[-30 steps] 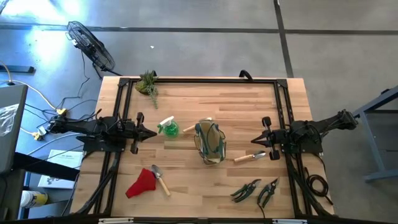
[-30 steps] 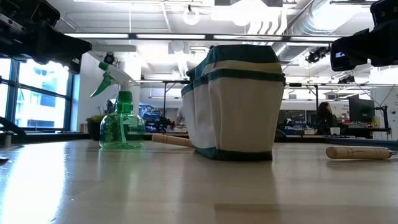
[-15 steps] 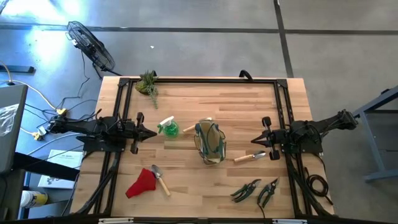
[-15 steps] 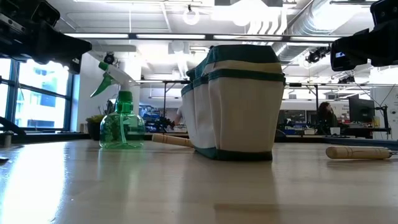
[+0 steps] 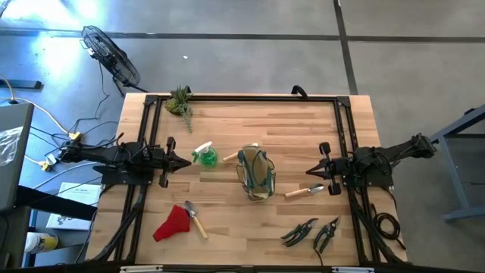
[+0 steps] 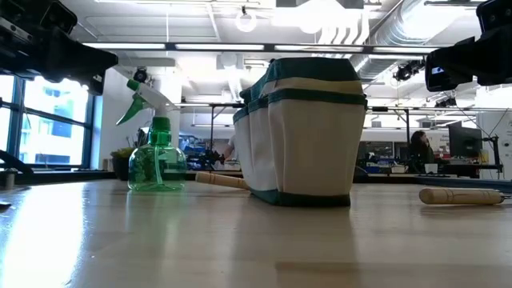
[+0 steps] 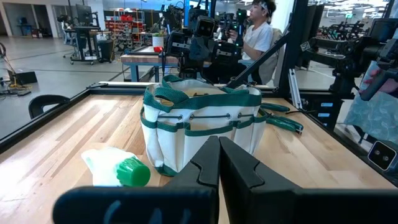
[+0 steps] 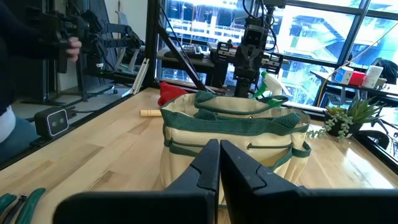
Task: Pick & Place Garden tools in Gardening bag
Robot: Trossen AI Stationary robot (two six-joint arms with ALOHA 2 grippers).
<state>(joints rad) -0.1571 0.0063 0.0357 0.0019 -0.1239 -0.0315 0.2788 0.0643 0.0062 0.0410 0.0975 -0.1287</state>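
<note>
The gardening bag (image 5: pixel 256 173), cream fabric with green trim and loop handles, stands upright and open at mid-table. A green spray bottle (image 5: pixel 204 155) stands to its left. One wooden-handled tool (image 5: pixel 305 191) lies to its right, and another handle (image 5: pixel 241 152) shows at its far left side. A red glove (image 5: pixel 173 222) and a trowel (image 5: pixel 195 218) lie near left. Two pruning shears (image 5: pixel 300 231) (image 5: pixel 326 233) lie near right. My left gripper (image 5: pixel 186 161) is shut, level, just left of the bottle. My right gripper (image 5: pixel 311 171) is shut, level, right of the bag.
A leafy plant clump (image 5: pixel 180 102) lies at the far left corner. Black frame rails (image 5: pixel 242 97) run along the table's edges. A fan (image 5: pixel 110 57) stands on the floor beyond the table. A seated person (image 7: pixel 258 34) shows past the right side.
</note>
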